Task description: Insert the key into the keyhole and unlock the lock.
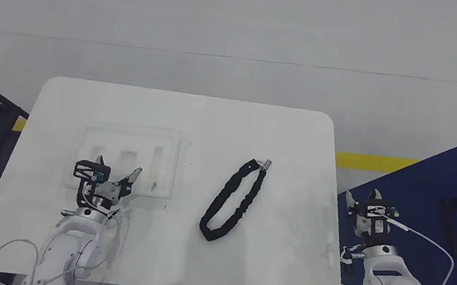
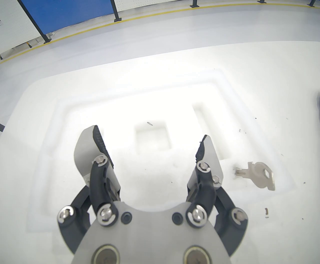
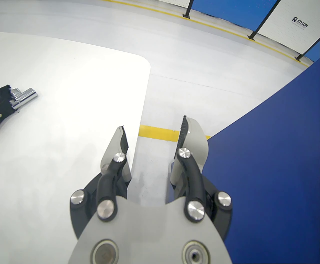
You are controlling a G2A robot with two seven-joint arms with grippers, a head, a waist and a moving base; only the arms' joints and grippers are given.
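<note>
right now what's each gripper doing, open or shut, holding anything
Left gripper: open, holding nothing, over the foam tray, near the key.
Right gripper: open, holding nothing, by the table edge.

- One white, rounded-corner table [image 1: 295, 141].
- One white foam tray [image 1: 130, 137].
- One flat silver metal key [image 2: 260, 176], on the tray's edge.
- One black fabric-sleeved chain lock [image 1: 231, 201] with a chrome cylinder, beside the tray.
- Two grey-fingered grippers: left gripper [image 2: 150, 132] over the tray, right gripper [image 3: 153, 122] well apart from it.

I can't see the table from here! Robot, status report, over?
Left end effector open over foam tray; right end effector open past table edge. Key on tray, untouched. Lock mid-table. Nothing in the way.
</note>
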